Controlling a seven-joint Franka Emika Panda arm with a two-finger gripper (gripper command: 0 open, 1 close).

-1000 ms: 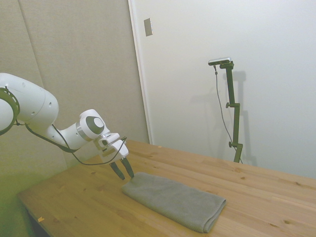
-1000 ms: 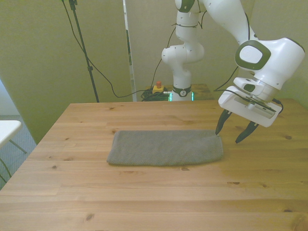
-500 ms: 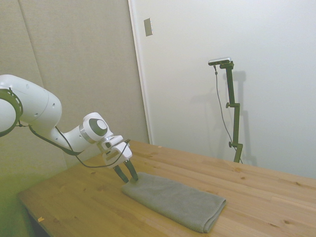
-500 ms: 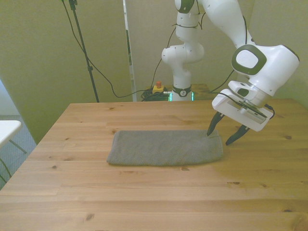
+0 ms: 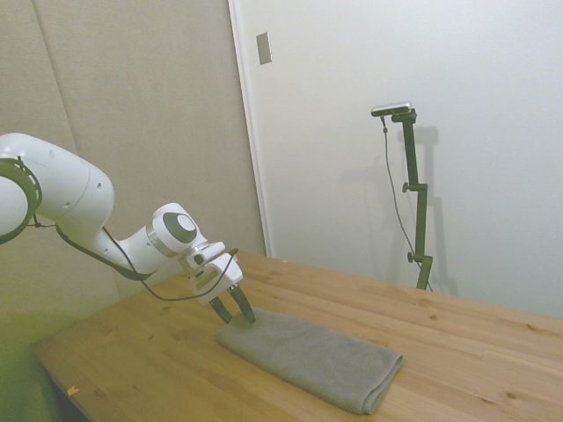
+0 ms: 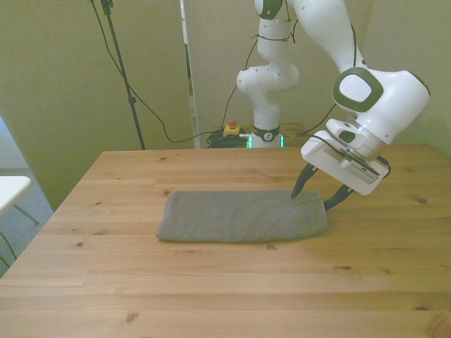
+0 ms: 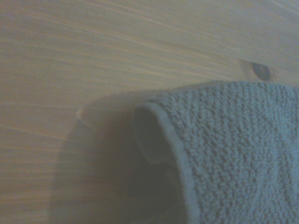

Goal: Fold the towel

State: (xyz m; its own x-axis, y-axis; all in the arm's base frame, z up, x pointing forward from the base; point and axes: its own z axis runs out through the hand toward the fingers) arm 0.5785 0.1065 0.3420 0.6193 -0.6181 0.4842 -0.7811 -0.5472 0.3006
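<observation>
In the side view, the gripper is standing with its two dark fingers spread fairly wide and holding nothing; the tips are coming down at the near corner of the towel, at about nine o'clock of the cloth, touching it or just above it (the picture is too small to settle which). One towel is lying flat on the wooden table, a folded grey-brown rectangle running toward four o'clock. The single white arm is reaching in low, its wrist tilting so the fingers are pointing down and toward the towel.

In the front view, the gripper is showing the same wide gap, empty: one fingertip is resting at the towel's upper corner on the front view's right, the other hanging just beyond the towel's end, over bare table. The white hand is tilting, fingers aiming toward seven o'clock.

In the wrist view, a hemmed towel corner is lying on the wood, its layers gaping slightly at the fold.
</observation>
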